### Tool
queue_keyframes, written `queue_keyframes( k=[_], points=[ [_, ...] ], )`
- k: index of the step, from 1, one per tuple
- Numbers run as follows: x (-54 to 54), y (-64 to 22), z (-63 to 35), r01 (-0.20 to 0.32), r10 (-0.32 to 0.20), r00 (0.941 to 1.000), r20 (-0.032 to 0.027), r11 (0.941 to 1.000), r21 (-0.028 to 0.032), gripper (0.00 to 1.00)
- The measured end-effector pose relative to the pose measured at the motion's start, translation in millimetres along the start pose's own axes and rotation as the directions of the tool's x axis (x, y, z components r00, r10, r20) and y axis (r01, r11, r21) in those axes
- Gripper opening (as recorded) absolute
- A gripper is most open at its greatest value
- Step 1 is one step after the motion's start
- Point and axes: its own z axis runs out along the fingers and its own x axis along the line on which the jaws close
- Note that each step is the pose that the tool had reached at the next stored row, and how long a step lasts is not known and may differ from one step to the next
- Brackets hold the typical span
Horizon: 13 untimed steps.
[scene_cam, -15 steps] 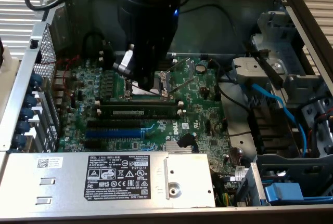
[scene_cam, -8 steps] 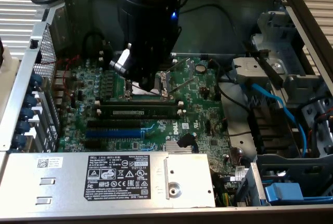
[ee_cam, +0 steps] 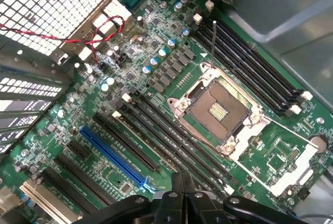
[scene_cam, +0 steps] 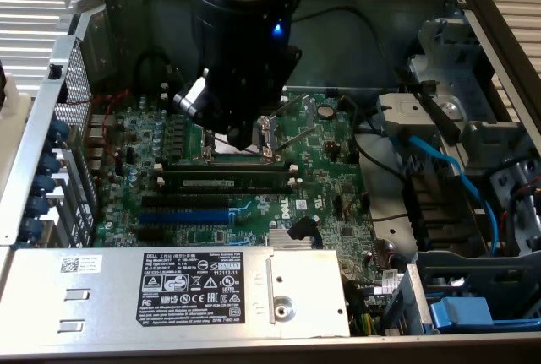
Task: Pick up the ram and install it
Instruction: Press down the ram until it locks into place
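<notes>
A long, thin dark-green ram [scene_cam: 226, 182] stick with a pale label lies seated lengthwise in a black memory slot [scene_cam: 226, 190] with white end clips, on the green motherboard [scene_cam: 330, 187] of an opened computer case [scene_cam: 473, 9]. Just beyond the ram, toward the back of the case, sits the silver processor socket [scene_cam: 269, 138], and just in front of the ram lies the blue expansion slot [scene_cam: 184, 215]. The robot's black hand [scene_cam: 239, 138] hangs over the board above the socket area, near the ram but apart from it, with its two fingers brought together and nothing between them. In the wrist view the hand [ee_cam: 183, 195] shows as dark fingers pressed against each other over the rows of black slots [ee_cam: 171, 135], beside the blue expansion slot [ee_cam: 112, 154] and the open socket [ee_cam: 218, 110]. A grey power supply [scene_cam: 169, 288] with a black label fills the near edge of the case.
</notes>
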Motion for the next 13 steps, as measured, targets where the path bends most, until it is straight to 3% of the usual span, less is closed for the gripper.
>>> queue_keyframes(
  k=[3,7,13],
  points=[
    [0.0,0.0,0.5,-0.054,0.054,0.9985,0.0015,0.9985,0.0025,0.11],
    [0.1,0.0,1.1,-0.123,0.123,0.9924,0.0038,0.9924,0.0055,0.11],
    [0.1,-0.1,1.9,-0.224,0.224,0.9746,0.0076,0.9746,0.0096,0.11]
  ],
)
